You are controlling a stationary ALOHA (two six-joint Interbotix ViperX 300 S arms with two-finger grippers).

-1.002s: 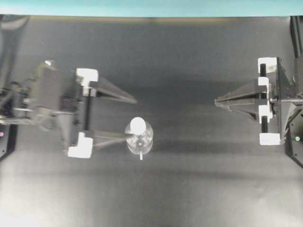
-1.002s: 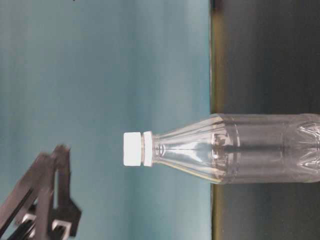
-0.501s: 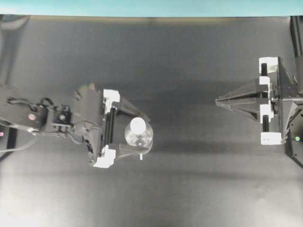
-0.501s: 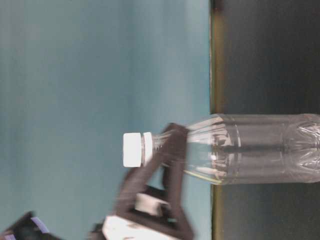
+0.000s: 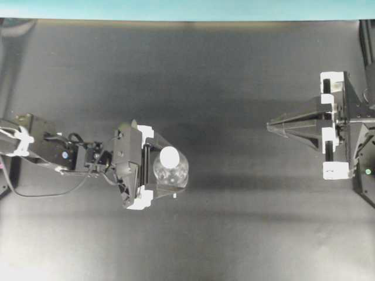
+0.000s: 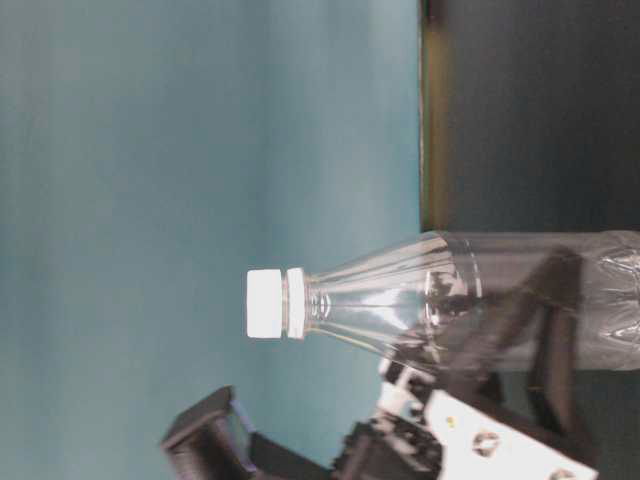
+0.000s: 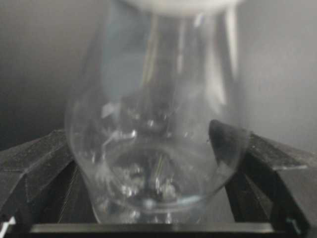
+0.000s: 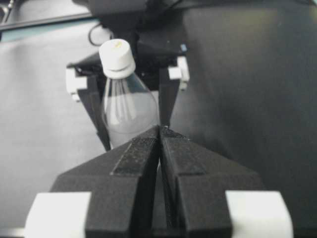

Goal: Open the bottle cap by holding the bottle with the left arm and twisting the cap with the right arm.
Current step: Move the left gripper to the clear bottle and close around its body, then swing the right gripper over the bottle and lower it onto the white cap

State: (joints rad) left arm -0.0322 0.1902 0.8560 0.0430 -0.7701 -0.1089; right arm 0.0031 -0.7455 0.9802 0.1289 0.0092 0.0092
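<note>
A dark matte tabletop (image 5: 234,234) fills almost the whole overhead view, with a strip of teal wall (image 5: 187,9) along the top edge; in the table-level view, which is turned on its side, that same teal backdrop takes the left two thirds and the dark table edge runs down the right. The bottle (image 5: 171,172) stands upright a little left of centre in the overhead view, its white bottle cap (image 5: 170,155) on top and a tiny white scrap (image 5: 174,195) just below its base. The left gripper (image 5: 167,171) has its jaws spread wide, one finger on either side of the clear body low down, as the left wrist view shows with a black finger (image 7: 34,163) at each lower corner; whether they touch the plastic I cannot tell. The right gripper (image 5: 270,124) sits at the right edge, fingers pressed together on nothing, well apart from the bottle. A second ago the left arm (image 5: 70,158) was further left and higher, its jaws short of the bottle; the right arm (image 5: 351,126) has not moved.
</note>
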